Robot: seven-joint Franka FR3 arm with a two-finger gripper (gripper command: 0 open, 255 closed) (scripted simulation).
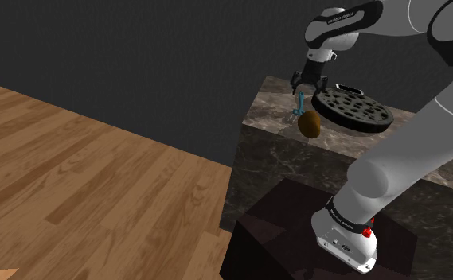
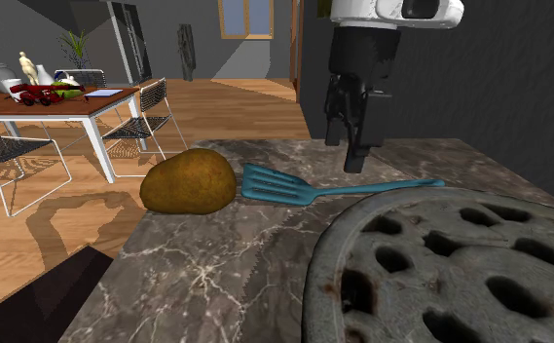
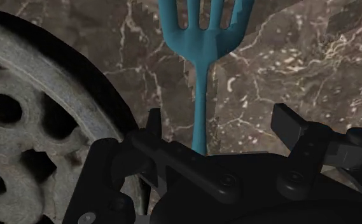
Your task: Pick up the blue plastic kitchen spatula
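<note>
Pincer (image 2: 348,156) hangs wide open just over the blue spatula (image 2: 289,187), fingers either side of its thin handle, not touching. The spatula lies flat on the dark veined stone counter (image 2: 216,263), slotted head just beside a brown potato-shaped lump (image 2: 189,182) near the edge. A grey pitted disc (image 2: 440,273) crowds the handle's other side.

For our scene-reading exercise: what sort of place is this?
Likely a home's open kitchen-dining area: a marble counter holding a blue spatula, a dining table with wire chairs, and wooden flooring.
</note>
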